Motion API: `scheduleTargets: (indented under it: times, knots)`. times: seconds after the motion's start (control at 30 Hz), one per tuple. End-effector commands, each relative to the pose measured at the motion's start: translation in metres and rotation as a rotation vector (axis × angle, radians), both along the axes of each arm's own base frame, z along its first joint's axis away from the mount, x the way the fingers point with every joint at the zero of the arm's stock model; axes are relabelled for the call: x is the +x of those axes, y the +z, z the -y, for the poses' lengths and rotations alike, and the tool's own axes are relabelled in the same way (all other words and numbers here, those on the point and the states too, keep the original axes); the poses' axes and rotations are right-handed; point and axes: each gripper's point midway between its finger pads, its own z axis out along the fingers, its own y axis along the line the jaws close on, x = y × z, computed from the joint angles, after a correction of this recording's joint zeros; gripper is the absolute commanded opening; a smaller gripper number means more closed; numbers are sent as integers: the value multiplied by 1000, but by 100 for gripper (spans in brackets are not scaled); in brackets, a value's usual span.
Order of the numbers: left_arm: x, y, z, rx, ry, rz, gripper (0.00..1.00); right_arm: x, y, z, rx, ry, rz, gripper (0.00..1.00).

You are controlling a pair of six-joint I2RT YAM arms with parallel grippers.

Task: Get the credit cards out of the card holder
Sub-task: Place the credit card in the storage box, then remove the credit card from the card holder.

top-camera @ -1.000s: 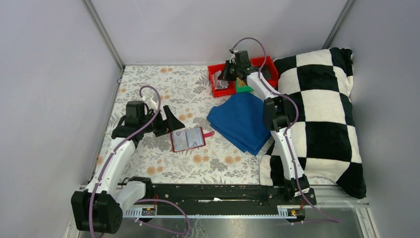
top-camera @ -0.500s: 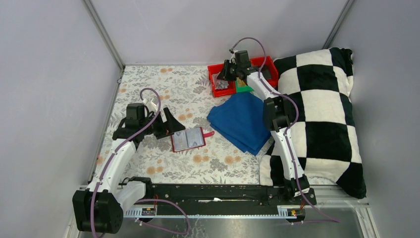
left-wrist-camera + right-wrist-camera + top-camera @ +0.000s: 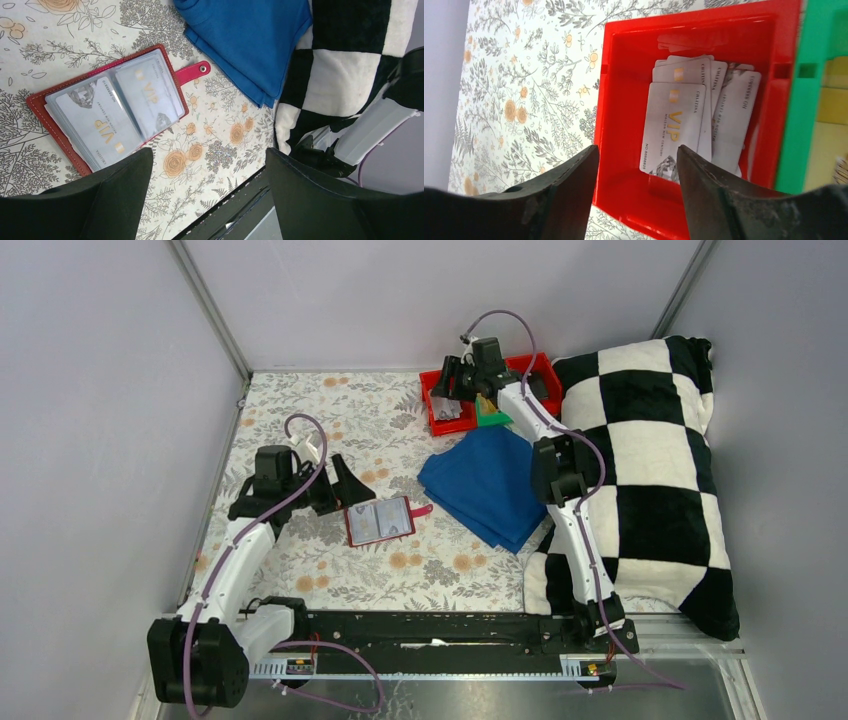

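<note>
The card holder lies open on the floral cloth, red with a strap tab. Pale credit cards marked VIP show in its slots. My left gripper hovers just left of the holder, open and empty; in its wrist view the gripper has the holder's near corner by its left finger. My right gripper hangs over a red bin at the back. It is open with nothing between the fingers. Several pale credit cards lie loose in that bin.
A folded blue cloth lies right of the holder. A black-and-white checked pillow fills the right side. A green bin and a second red bin stand beside the first. Grey walls enclose the table.
My right gripper has gone from shut to open above the red bin. The left arm has shifted only slightly beside the holder.
</note>
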Motion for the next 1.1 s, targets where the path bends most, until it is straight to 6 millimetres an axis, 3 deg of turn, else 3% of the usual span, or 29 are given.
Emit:
scheduleTargets:
  times: [0.0,0.1,0.23,0.3,0.43,0.67,0.77,0.87,1.07]
  knots:
    - [15,16,1,-1,-17,83,87,5,107,19,-17,-68,188,69]
    - [14,16,0,2,-19,90,87,-5,124,34,-75,-102,201,74]
    - [17,14,1,-14,-8,84,87,-39,128,56,-138,-126,172,76]
    - [20,11,3,-35,2,75,87,-67,132,59,-113,-107,160,76]
    - [25,-9,-5,8,74,30,88,-135,116,55,-51,-54,86,77]
    - [28,-42,-13,41,194,-85,88,-267,50,3,-33,113,-107,77]
    - [28,-52,-19,78,259,-120,88,-306,28,-23,-57,178,-143,76]
    - [27,-64,-28,124,321,-157,86,-328,10,-45,-39,222,-196,74]
    - [16,-86,-27,225,339,-182,79,-331,-2,-69,26,242,-237,71]
